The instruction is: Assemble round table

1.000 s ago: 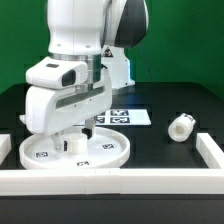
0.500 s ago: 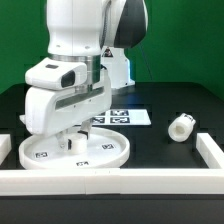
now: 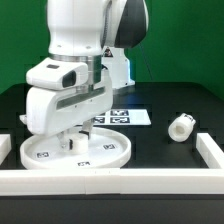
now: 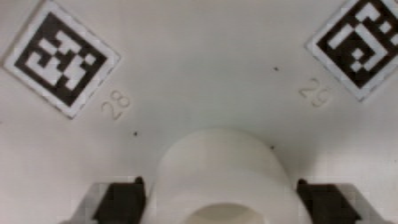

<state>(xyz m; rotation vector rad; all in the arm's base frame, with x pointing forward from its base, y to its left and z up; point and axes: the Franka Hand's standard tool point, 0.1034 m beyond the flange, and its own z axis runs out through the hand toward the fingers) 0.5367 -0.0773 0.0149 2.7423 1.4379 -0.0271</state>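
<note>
The large rimmed disc [image 3: 112, 152] lies flat on the black table at the exterior view's left, its tags facing up [image 4: 71, 60]. My gripper [image 3: 76, 140] hangs straight down over the disc's middle. In the wrist view the gripper [image 4: 222, 203] has its two dark fingers [image 4: 125, 200] pressed against both sides of the disc's white upright hub [image 4: 226, 165]. The short cylindrical post [image 3: 180, 127] lies on its side on the table at the exterior view's right, apart from the arm. The flat cross-shaped piece is mostly hidden behind the arm.
The marker board [image 3: 128, 117] lies on the table behind the disc. White border rails run along the front [image 3: 110, 181] and the exterior view's right [image 3: 211, 150]. The arm's white body hides the disc's far left part.
</note>
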